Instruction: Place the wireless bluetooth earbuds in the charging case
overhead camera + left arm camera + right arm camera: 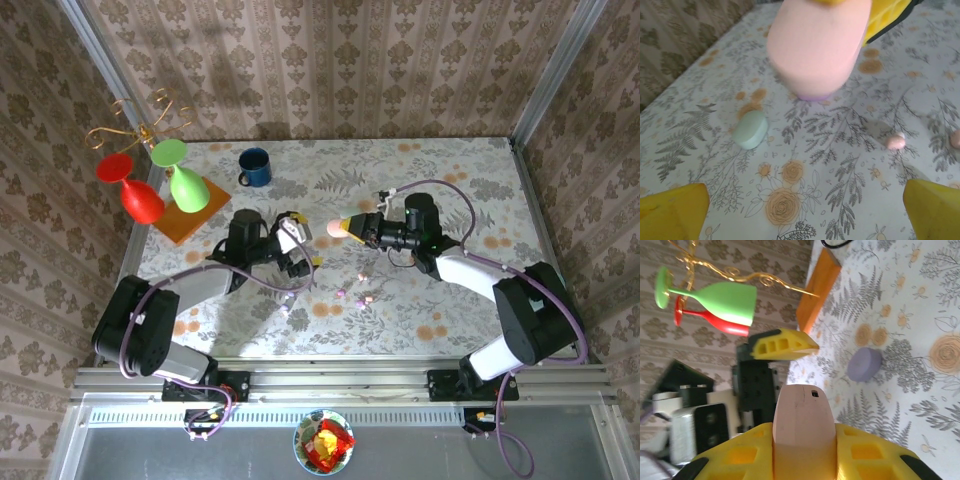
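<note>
Top cam: your R gripper (350,227) is clamped on the pink case (333,228) mid-table, w/ the L gripper (297,248) just beside it on its left. The earbuds (345,292) lie loose on the floral table (450,160), nearer the arm bases and apart from both grippers. L wrist cam: the L fingers (675,212) stand wide apart w/ nothing btwn them, the pink case hangs ahead, a mint case (751,129) sits on the table at left and a pink earbud (896,142) at right. R wrist cam: the R fingers (870,455) pinch the pink case from both sides, w/ a purple case (865,364) lying on the table beyond.
</note>
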`<action>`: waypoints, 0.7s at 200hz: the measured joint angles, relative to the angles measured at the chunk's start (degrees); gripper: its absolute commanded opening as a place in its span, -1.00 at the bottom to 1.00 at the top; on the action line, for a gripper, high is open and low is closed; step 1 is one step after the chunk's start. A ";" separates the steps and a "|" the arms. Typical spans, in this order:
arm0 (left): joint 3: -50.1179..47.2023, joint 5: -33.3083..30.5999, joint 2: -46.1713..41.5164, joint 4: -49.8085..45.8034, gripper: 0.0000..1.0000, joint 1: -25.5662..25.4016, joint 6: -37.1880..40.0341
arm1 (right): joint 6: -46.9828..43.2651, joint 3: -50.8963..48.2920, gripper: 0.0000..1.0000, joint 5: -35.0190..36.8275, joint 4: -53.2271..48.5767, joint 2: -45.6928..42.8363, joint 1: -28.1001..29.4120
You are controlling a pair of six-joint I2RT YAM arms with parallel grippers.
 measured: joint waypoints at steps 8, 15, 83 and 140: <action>-1.66 0.13 0.00 3.48 1.00 0.55 -1.84 | 1.66 -0.26 -0.58 -0.72 1.66 -0.07 -0.31; -2.91 0.15 0.00 6.80 1.00 0.79 -3.52 | 3.19 -0.50 -0.58 -1.33 3.28 -0.09 -0.48; -6.21 4.63 3.52 36.72 1.00 4.63 -20.11 | 16.37 -2.32 -0.77 -4.31 16.33 -0.35 -0.68; -3.15 10.73 5.35 41.94 0.95 4.50 -27.45 | 25.44 -2.67 -0.81 -4.31 25.83 -0.44 -0.68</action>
